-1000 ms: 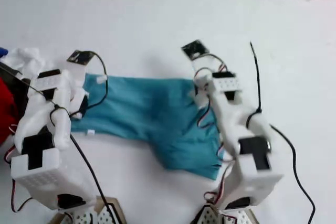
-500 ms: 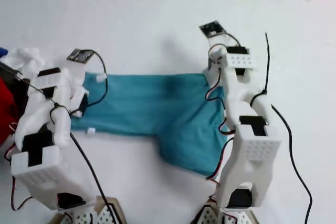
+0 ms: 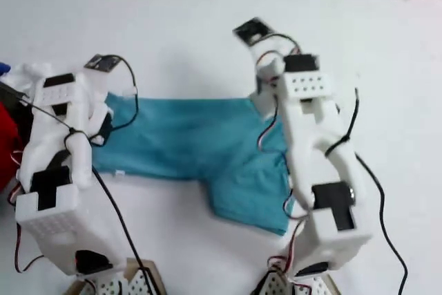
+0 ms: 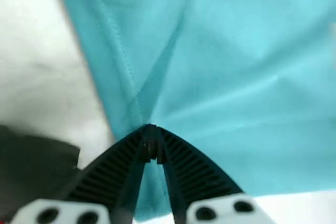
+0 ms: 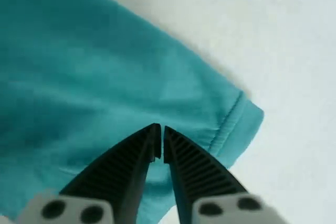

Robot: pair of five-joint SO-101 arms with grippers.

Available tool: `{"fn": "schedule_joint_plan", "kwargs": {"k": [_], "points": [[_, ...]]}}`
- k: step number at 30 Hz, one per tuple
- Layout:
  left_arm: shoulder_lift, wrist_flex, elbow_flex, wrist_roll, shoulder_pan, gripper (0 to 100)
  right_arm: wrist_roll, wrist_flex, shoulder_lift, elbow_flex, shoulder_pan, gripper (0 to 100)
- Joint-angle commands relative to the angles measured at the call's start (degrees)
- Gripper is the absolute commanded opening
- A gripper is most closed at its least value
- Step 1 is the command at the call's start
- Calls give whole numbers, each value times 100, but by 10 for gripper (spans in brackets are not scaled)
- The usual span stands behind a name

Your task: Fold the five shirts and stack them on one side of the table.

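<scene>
The left hand (image 4: 151,144) pinches a fold of the teal shirt (image 4: 226,61)

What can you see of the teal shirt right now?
The teal shirt is soft knit-looking fabric with stitched hems, stretched in a band across the white table, one part trailing toward the arm bases. The left gripper pinches a creased fold at one end; the right gripper is shut near a hemmed corner at the other.
</scene>
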Motion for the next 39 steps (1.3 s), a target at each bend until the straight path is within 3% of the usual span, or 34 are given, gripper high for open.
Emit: {"fn": "schedule_joint_plan", "kwargs": {"k": [1,6,17,24,39], "points": [[-53,448,-426,0,-53,25,246,66,-787,747,-286,20],[-9,404,-207,-44,-53,25,571,-22,-1692,2330,-831,20],[-53,-1327,1253,-44,-53,25,589,-356,-3486,4501,-1666,29],[-18,-1354,1253,-9,-53,25,624,-286,-3556,5081,-2343,211],[-9,-1354,1279,-9,-53,26,633,-831,-3512,5890,-2545,203]]}}
